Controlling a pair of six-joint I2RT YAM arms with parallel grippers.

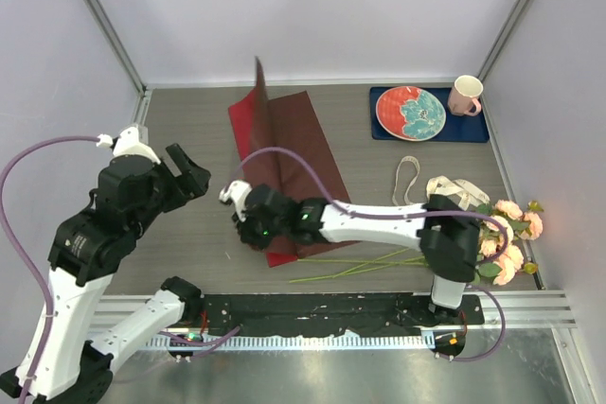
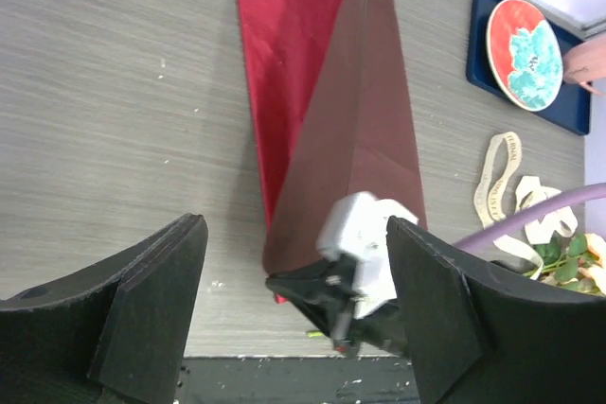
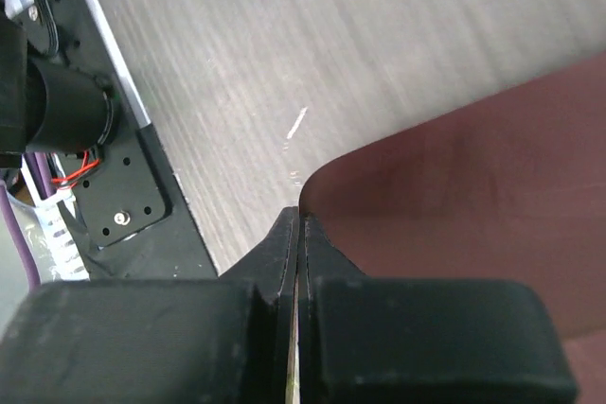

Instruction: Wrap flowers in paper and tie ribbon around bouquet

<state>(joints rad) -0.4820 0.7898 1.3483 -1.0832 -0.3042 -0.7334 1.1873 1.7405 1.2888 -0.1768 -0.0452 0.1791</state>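
paper point(image 1: 289, 153) centre | flowers point(image 1: 511, 234) right | ribbon point(image 1: 436, 186) behind flowers

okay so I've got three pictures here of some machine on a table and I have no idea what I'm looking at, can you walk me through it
These are two robot arms bolted at the near edge of a table. One picture looks down from above; the other two come from cameras on each wrist. The left gripper is open and holds nothing. The right gripper is shut, its fingers pinching a corner of the dark red paper, which is folded, one flap standing up. The flowers, pink roses with long green stems, lie at the right, next to a loose cream ribbon. Farther back, a plate and a pink mug sit on a blue mat.
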